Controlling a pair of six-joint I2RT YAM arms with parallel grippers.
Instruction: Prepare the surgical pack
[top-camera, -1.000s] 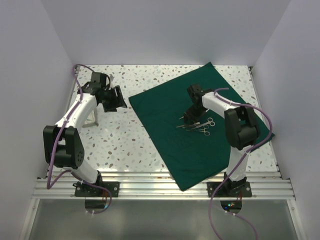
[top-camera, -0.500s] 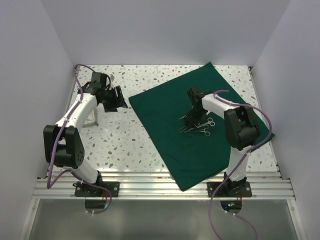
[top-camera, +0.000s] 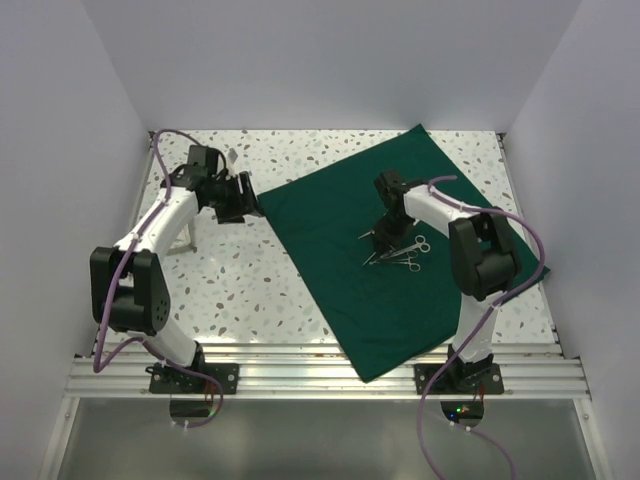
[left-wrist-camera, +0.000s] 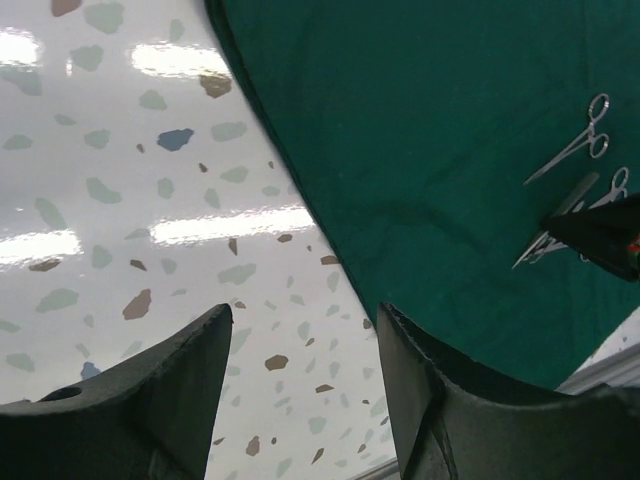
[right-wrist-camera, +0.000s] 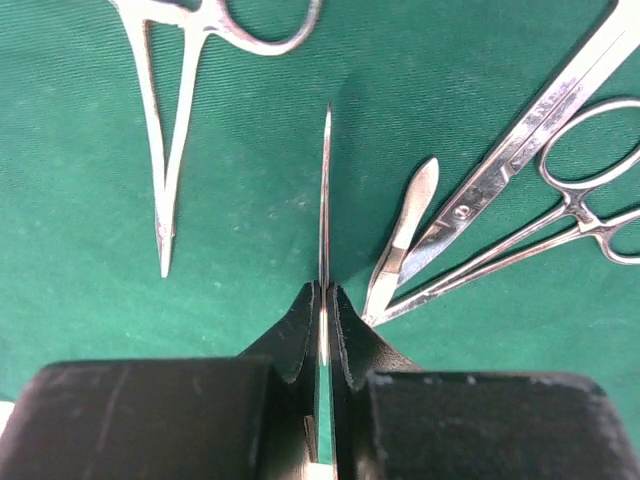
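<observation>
The surgical pack's dark green drape (top-camera: 340, 210) lies spread flat on the right half of the table, with several silver instruments (top-camera: 408, 252) in a cluster on it. My right gripper (right-wrist-camera: 323, 290) is low over that cluster, shut on a thin steel instrument (right-wrist-camera: 325, 180) seen edge-on, its tip pointing away. Beside it lie forceps (right-wrist-camera: 175, 130), scissors (right-wrist-camera: 520, 150) and a small blade (right-wrist-camera: 405, 225). My left gripper (left-wrist-camera: 305, 312) hangs open and empty over bare table just off the drape's (left-wrist-camera: 420, 150) left edge. A tray with white contents shows partly behind my left arm.
The terrazzo tabletop (top-camera: 250, 280) is walled by white panels on three sides. A tray with white contents (top-camera: 185, 240) sits near the left arm. An aluminium rail (top-camera: 320, 370) with both arm bases runs along the near edge.
My right gripper has closed onto the thin instrument and shifted slightly within the cluster. My left gripper has swung to the right, closer to the drape's edge, still open.
</observation>
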